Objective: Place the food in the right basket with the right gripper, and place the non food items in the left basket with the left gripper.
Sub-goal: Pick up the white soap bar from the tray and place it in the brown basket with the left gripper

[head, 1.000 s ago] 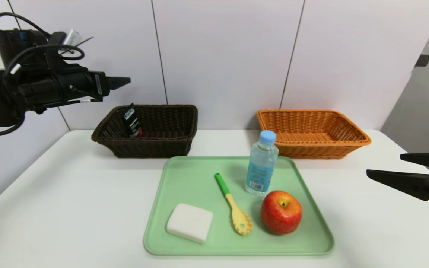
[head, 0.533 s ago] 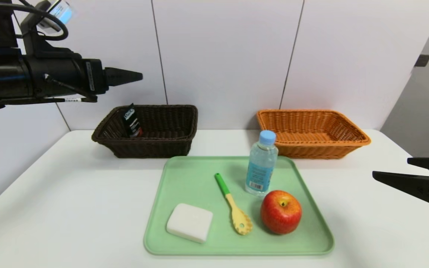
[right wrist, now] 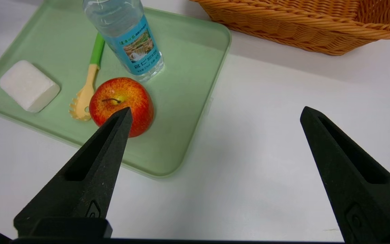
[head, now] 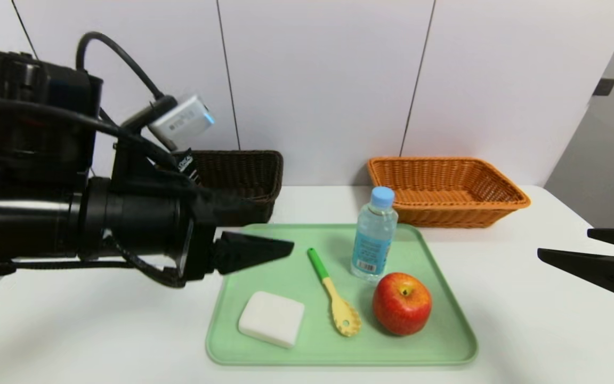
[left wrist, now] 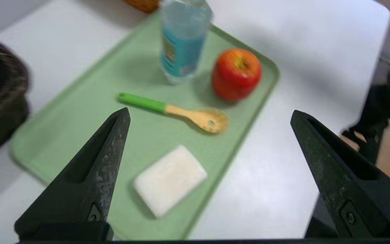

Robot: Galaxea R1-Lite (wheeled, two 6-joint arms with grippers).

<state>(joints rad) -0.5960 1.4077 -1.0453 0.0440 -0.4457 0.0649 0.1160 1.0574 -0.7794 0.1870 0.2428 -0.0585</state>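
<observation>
Pale green tray (head: 445, 341) beyond the black left gripper (left wrist: 210, 115), carrying a white soap bar (head: 271, 319), a yellow spoon (head: 334, 296) with green handle, a red-yellow apple (head: 402, 303) and a blue-labelled, blue-capped bottle (head: 374, 234). Orange woven basket (head: 445, 189), dark brown woven basket (head: 243, 176).

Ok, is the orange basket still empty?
Yes, the orange basket holds nothing; the apple and the water bottle both stand on the green tray.
</observation>
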